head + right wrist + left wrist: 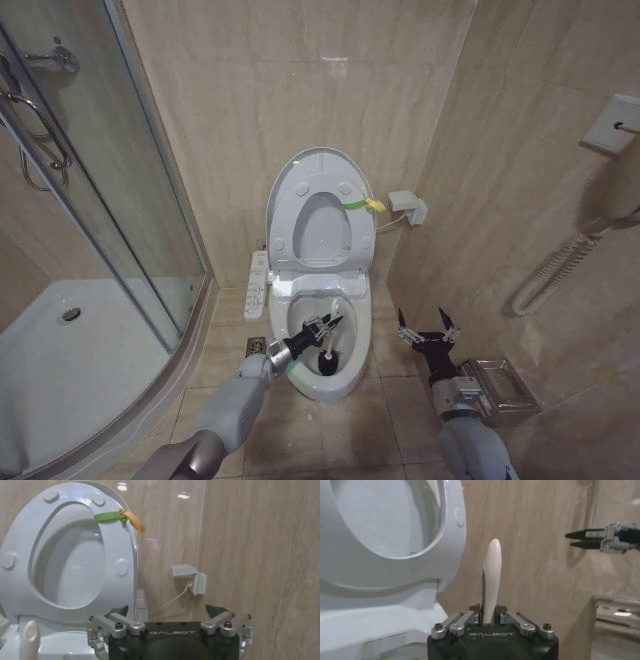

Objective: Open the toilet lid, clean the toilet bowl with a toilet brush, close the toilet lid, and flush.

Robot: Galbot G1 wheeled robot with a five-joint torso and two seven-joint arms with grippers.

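- Pinching the toilet brush (329, 335) by its white handle, left gripper (322, 327) jaws pressed against it, keeping the dark head down inside the toilet bowl (345, 380) for scrubbing.
- Running the handle's long axis roughly upright, tip leaning toward the raised toilet lid (322, 180), seemingly.
- Hovering beside the bowl, right gripper (427, 330) jaws spread, idle.

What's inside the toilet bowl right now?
The toilet brush, held by the left gripper, has its dark head down in the toilet bowl. The head hides the bottom beneath it.
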